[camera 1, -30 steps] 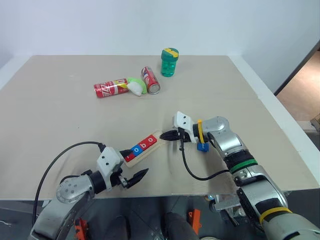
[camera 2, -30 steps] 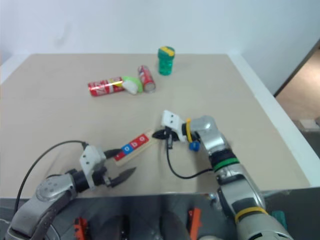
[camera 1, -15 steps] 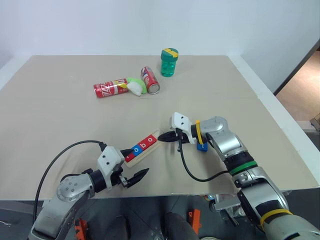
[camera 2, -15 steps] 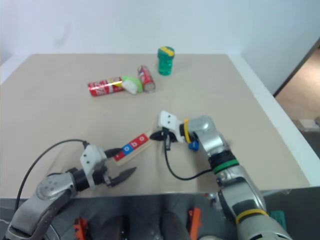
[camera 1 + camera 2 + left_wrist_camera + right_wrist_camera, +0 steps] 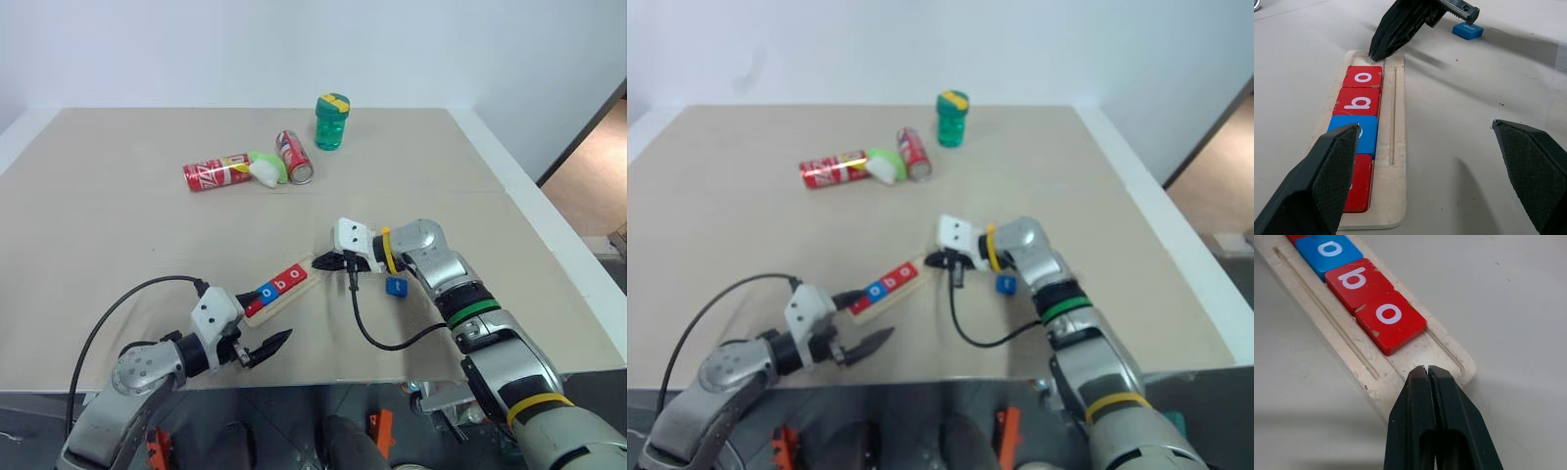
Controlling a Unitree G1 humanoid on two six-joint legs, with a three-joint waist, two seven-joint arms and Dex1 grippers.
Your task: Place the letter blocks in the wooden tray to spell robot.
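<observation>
Lying slantwise on the beige table [image 5: 118,225], the wooden tray [image 5: 1396,147] carries four letter blocks in a row: a red tile [image 5: 1357,182] nearest the left gripper with its letter hidden, then a blue tile [image 5: 1359,134], a red b [image 5: 1356,102] and a red o [image 5: 1363,77]. The slot at the tray's far end, beyond the red o, is bare wood. The right gripper [image 5: 1428,372] has its two black fingers pressed together with nothing between them, and its tip sits at that bare end of the tray; whether it touches the wood I cannot tell. A fifth block, a blue tile [image 5: 396,286], lies flat on the table just beside the right wrist, apart from the tray; its letter is a t. The left gripper [image 5: 1430,181] hovers near the tray's near end with its fingers spread wide, grasping nothing. Further back on the table lie two red soda cans [image 5: 217,172] on their sides, a green-and-white object [image 5: 265,168] between them, and an upright green cup [image 5: 331,122].
</observation>
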